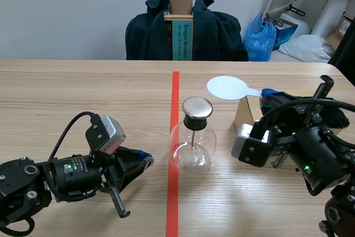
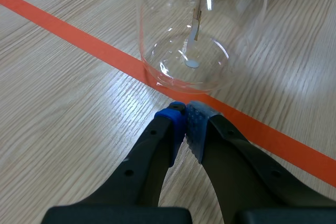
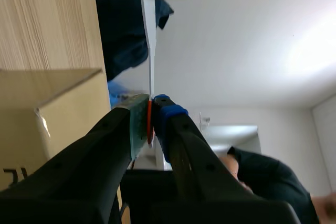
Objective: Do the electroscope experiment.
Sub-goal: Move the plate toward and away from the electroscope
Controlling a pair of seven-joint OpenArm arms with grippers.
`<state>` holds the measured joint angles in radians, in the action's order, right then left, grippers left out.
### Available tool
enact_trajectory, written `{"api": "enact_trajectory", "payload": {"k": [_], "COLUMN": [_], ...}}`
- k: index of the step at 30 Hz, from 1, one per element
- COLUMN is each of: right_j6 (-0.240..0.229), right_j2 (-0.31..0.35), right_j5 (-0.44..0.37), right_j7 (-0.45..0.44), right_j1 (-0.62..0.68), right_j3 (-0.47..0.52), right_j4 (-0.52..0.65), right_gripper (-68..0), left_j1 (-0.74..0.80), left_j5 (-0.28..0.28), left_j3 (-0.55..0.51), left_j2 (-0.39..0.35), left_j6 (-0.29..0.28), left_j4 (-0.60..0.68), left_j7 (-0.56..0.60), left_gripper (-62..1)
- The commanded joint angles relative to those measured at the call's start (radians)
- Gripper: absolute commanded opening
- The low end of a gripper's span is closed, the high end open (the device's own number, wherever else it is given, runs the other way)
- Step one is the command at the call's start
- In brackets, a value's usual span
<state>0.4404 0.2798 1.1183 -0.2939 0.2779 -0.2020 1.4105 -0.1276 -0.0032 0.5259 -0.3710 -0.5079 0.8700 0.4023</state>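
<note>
the left tool (image 2: 185,116), pads pressed together on nothing, sits low over the bench (image 1: 83,98), just short of the glass electroscope flask (image 1: 192,148) standing on the red tape line (image 1: 173,203). the right tool (image 3: 151,109) is clamped on the handle of a white paddle (image 1: 227,88), raised to the right of the flask's metal cap (image 1: 197,107). a careless swing could likely topple the flask, and the thin handle might slip.

Scene view: bright, even room light from above. Shadows soft, faint under glass flask (image 1: 192,148) and 2 arms. Broad pale sheen on metal cap (image 1: 197,107); white paddle (image 1: 226,87) near washed out.
Left wrist view: small glints on flask bulb, pale sheen on tabletop (image 2: 294,72) beside it.
Right wrist view: wall (image 3: 252,35) glares white. Right hand (image 3: 151,106), closed on paddle, dark against it.
</note>
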Motion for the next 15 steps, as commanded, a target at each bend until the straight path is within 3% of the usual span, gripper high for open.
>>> {"api": "enact_trajectory", "payload": {"k": [1, 11, 15], "right_j6": [0.015, 0.015, 0.014], "right_j2": [0.011, 0.015, 0.017], "right_j5": [-0.014, -0.064, -0.119], "right_j7": [0.045, 0.345, 0.402], "right_j1": [-0.012, -0.002, 0.008], "right_j3": [0.012, 0.012, 0.013], "right_j4": [0.017, 0.017, 0.017], "right_gripper": [-66.7, -66.7, -66.7], "left_j1": [-0.003, -0.003, -0.003], "left_j5": [-0.011, -0.011, -0.011], "left_j3": [-0.008, -0.008, -0.008], "left_j2": [0.008, 0.008, 0.008], "left_j6": [0.001, 0.001, 0.001], "left_j4": [0.019, 0.019, 0.019], "left_j7": [0.021, 0.021, 0.02], "left_gripper": [-58.8, -58.8, -58.8]}}
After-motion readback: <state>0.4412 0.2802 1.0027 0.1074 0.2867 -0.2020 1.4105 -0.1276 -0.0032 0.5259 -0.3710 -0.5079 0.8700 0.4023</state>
